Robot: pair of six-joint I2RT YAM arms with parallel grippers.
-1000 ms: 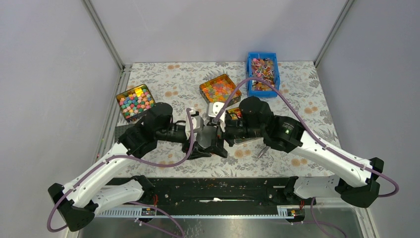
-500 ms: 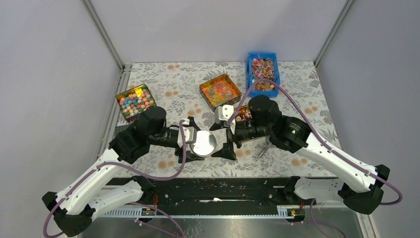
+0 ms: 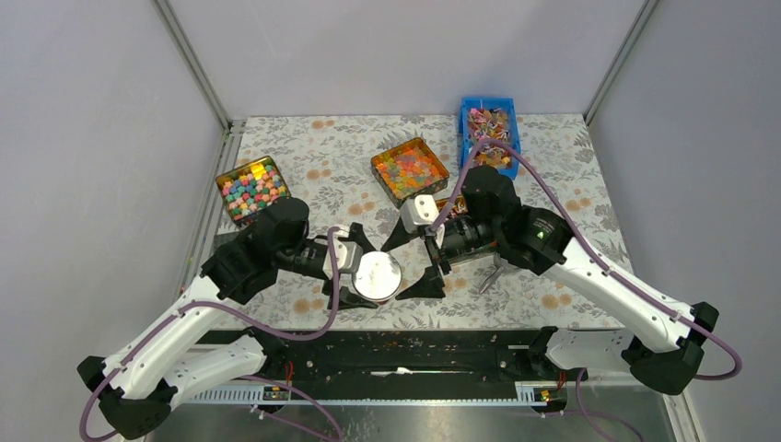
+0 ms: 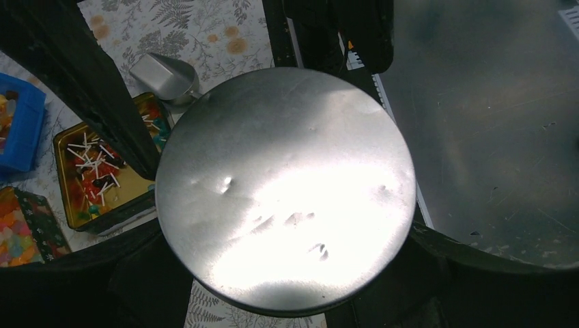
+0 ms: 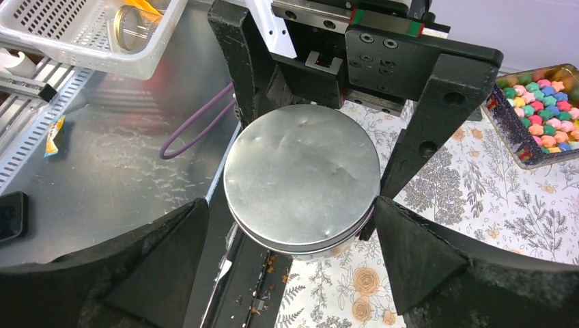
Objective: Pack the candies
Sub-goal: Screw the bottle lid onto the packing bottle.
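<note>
My left gripper is shut on a round silver tin with its lid on and holds it by the sides near the table's front. The tin fills the left wrist view. My right gripper is open and empty, its jaws spread wide just right of the tin without touching it; the tin shows ahead of them in the right wrist view. The candies lie in a blue bin at the back right. More candies lie in a small gold tin under my right arm.
A square tin of orange-yellow-green sweets stands at centre back. A tin of pink-blue-yellow sweets stands at the left. A metal scoop lies by the gold tin. The black front rail runs just below the round tin.
My right gripper has stayed open beside the round tin. My left gripper has carried the tin down towards the front edge and levelled it.
</note>
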